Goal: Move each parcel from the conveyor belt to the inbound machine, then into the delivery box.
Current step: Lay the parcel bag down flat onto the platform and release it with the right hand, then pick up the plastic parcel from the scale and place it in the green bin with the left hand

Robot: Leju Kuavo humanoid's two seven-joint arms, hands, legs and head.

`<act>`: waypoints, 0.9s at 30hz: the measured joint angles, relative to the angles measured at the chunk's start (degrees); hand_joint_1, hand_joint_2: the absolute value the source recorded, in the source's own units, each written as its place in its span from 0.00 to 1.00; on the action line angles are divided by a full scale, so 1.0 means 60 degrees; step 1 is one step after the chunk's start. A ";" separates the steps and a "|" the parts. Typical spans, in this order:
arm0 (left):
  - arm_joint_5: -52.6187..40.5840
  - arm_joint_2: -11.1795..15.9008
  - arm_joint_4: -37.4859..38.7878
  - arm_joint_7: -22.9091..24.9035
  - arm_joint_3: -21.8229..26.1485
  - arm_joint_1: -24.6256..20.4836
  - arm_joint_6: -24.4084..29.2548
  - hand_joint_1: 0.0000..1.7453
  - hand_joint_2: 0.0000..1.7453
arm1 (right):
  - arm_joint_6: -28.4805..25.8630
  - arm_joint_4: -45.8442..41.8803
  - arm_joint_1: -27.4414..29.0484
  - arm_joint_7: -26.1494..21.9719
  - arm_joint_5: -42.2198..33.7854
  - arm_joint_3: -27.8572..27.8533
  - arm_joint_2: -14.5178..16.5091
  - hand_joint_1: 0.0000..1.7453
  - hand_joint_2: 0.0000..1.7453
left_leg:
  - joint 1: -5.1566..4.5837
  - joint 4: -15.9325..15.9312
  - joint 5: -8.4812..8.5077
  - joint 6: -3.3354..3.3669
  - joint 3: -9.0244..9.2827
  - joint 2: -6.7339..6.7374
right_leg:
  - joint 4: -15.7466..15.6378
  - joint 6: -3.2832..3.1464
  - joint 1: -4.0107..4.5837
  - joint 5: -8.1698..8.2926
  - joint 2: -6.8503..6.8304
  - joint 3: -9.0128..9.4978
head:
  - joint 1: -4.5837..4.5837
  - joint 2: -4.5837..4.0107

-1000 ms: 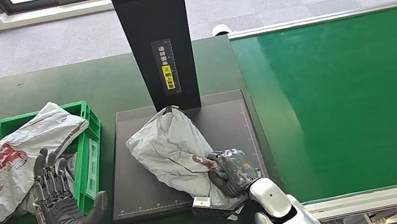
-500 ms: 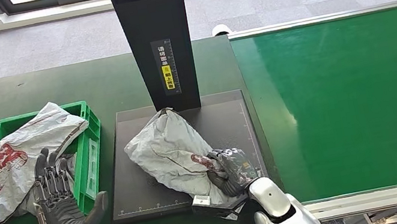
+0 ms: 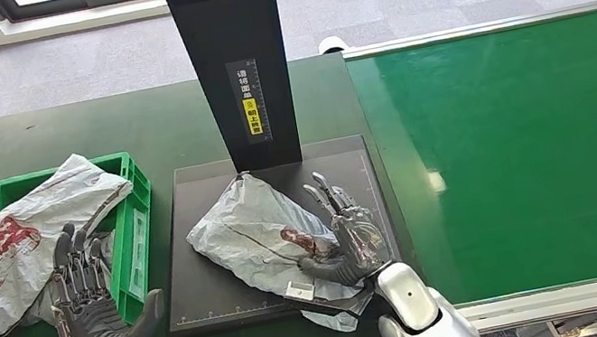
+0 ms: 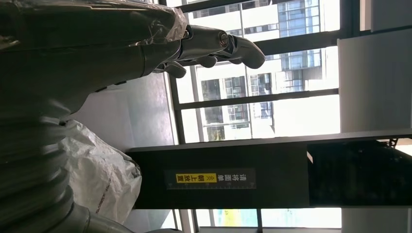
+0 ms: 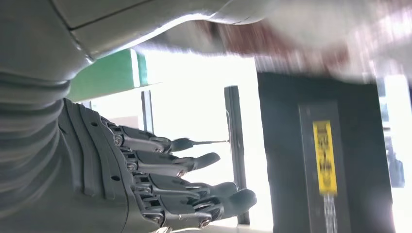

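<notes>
The grey parcel (image 3: 263, 239) lies on the inbound machine's platform (image 3: 204, 285), below its black post (image 3: 231, 51). My right robot hand (image 3: 348, 238) moves beside it, fingers spread, gripping nothing. My left robot hand (image 3: 95, 312) hovers empty, fingers apart, by the green delivery box (image 3: 132, 224). For a sound transfer, I judge I should grasp the parcel's bulk, not a loose edge.

A grey parcel (image 3: 261, 239) lay on the black machine (image 3: 204, 280). My right hand (image 3: 350, 238) moved open-fingered at its near edge; my left hand (image 3: 94, 308) hovered spread beside the green box (image 3: 133, 233).
</notes>
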 joint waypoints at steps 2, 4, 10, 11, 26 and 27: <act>-0.0001 0.0001 -0.0051 -0.0001 0.0000 0.0066 0.0056 0.00 1.00 | 0.0154 -0.0360 0.0021 -0.0011 -0.0001 0.0018 0.0017 0.00 1.00 | 0.0000 0.0000 0.0000 0.0000 0.0000 0.0000 | 0.0000 0.0000 0.0000 0.0000 -0.0001 0.0000 | 0.0000 0.0000; 0.0011 0.0005 -0.0089 -0.0001 -0.0001 0.0098 0.0084 0.00 1.00 | 0.0284 -0.0641 0.0058 0.0012 0.0056 0.0031 0.0022 0.00 1.00 | 0.0000 0.0000 0.0000 0.0000 0.0000 -0.0001 | 0.0000 0.0000 0.0000 0.0000 -0.0001 0.0000 | 0.0000 0.0000; 0.0041 0.0007 -0.0114 -0.0001 -0.0002 0.0103 0.0093 0.00 1.00 | 0.0262 -0.1115 0.0183 -0.0104 -0.0100 0.0036 0.0038 0.00 1.00 | -0.0001 0.0000 0.0000 0.0000 0.0000 0.0000 | 0.0000 0.0000 -0.0001 0.0000 -0.0001 0.0002 | 0.0000 0.0000; 0.0047 0.0007 -0.0114 -0.0001 -0.0002 0.0102 0.0092 0.00 1.00 | 0.0253 -0.1182 0.0205 -0.0211 -0.0246 0.0036 0.0043 0.00 1.00 | -0.0001 0.0000 0.0000 0.0000 0.0001 0.0000 | 0.0000 0.0000 -0.0001 0.0000 -0.0001 0.0001 | 0.0000 0.0000; 0.0062 0.0016 -0.0110 -0.0001 -0.0002 0.0099 0.0075 0.00 1.00 | 0.0255 -0.1521 0.0318 -0.0493 -0.0665 0.0036 0.0046 0.00 1.00 | -0.0001 0.0000 0.0000 0.0000 0.0001 0.0001 | 0.0000 0.0000 -0.0001 0.0000 0.0000 0.0001 | 0.0000 0.0000; 0.0062 0.0017 -0.0110 -0.0001 -0.0002 0.0099 0.0075 0.00 1.00 | 0.0247 -0.1522 0.0319 -0.0517 -0.0695 0.0036 0.0046 0.00 1.00 | -0.0001 0.0001 0.0000 0.0000 0.0001 0.0001 | 0.0000 0.0000 -0.0001 0.0000 0.0000 0.0001 | 0.0000 0.0000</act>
